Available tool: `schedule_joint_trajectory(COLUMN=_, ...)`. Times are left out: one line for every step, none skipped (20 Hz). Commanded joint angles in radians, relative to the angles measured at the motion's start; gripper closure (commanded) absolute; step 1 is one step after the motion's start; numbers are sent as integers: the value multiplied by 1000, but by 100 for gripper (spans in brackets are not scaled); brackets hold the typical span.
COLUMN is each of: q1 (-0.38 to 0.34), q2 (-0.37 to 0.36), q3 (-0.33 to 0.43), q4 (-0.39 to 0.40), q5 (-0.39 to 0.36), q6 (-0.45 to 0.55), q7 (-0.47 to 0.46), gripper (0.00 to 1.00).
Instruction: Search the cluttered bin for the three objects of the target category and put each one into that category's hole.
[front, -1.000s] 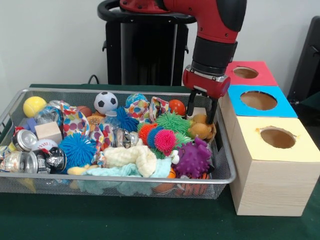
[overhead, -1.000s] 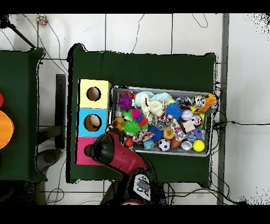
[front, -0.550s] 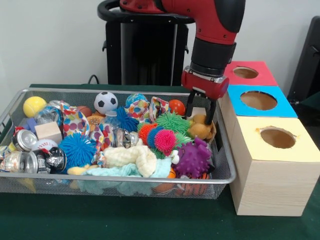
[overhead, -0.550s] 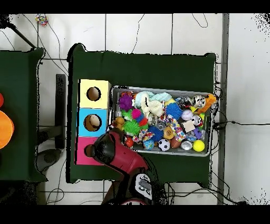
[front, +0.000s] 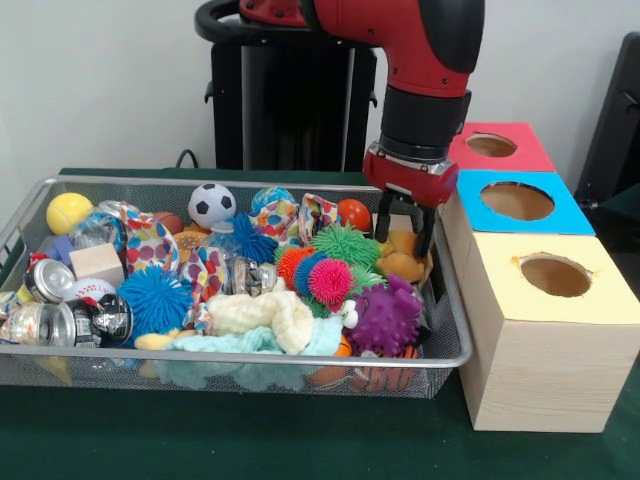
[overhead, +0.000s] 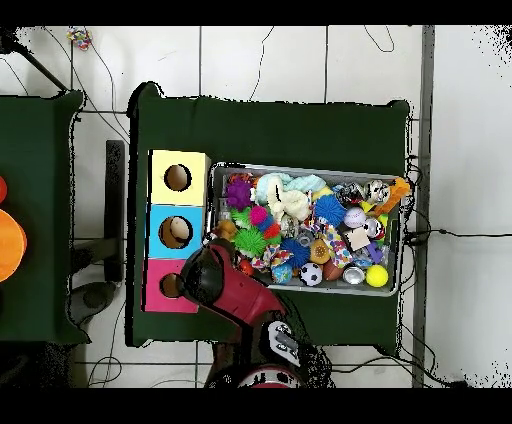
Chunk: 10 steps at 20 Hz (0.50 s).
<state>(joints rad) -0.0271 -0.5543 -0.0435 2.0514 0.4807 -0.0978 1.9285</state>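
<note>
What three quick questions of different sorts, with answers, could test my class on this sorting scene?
1. True or false: the end effector hangs over the bin's corner nearest the boxes.
2. Multiple choice: which box stands nearest the camera in the front view? A red, B blue, C yellow.
3. Fill in: the soccer ball is black and ____.

Key: 1 true, above the orange plush toy. 2 C, the yellow box; the blue box is in the middle and the red box is farthest. 3 white.
</note>
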Motion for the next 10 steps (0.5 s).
schedule_joint_trajectory(q1=-62, q2=68, q3=169, q4=-86, q5=-64, q6=-68, q7=192, gripper=0)
schedule_joint_trajectory(q1=-72, q2=69, q3=182, q4=-89, q5=-80, q6=-59, q7=177, gripper=0)
schedule_joint_trajectory(q1=-82, q2=69, q3=195, q4=-92, q5=-95, q6=-51, q7=162, gripper=0)
schedule_joint_trajectory(q1=-88, q2=69, q3=204, q4=-90, q5=-103, q6=-45, q7=159, gripper=0)
schedule_joint_trajectory(q1=-99, q2=68, q3=216, q4=-90, q5=-116, q6=-35, q7=149, gripper=0)
schedule_joint_trajectory(q1=-108, q2=71, q3=226, q4=-91, q5=-127, q6=-36, q7=149, gripper=0)
schedule_joint_trajectory(q1=-116, q2=74, q3=237, q4=-92, q5=-138, q6=-38, q7=149, gripper=0)
schedule_joint_trajectory(q1=-116, q2=79, q3=237, q4=-99, q5=-142, q6=-39, q7=148, gripper=0)
schedule_joint_trajectory(q1=-115, q2=83, q3=236, q4=-106, q5=-147, q6=-41, q7=147, gripper=0)
schedule_joint_trajectory(q1=-114, q2=89, q3=233, q4=-114, q5=-152, q6=-44, q7=144, gripper=0)
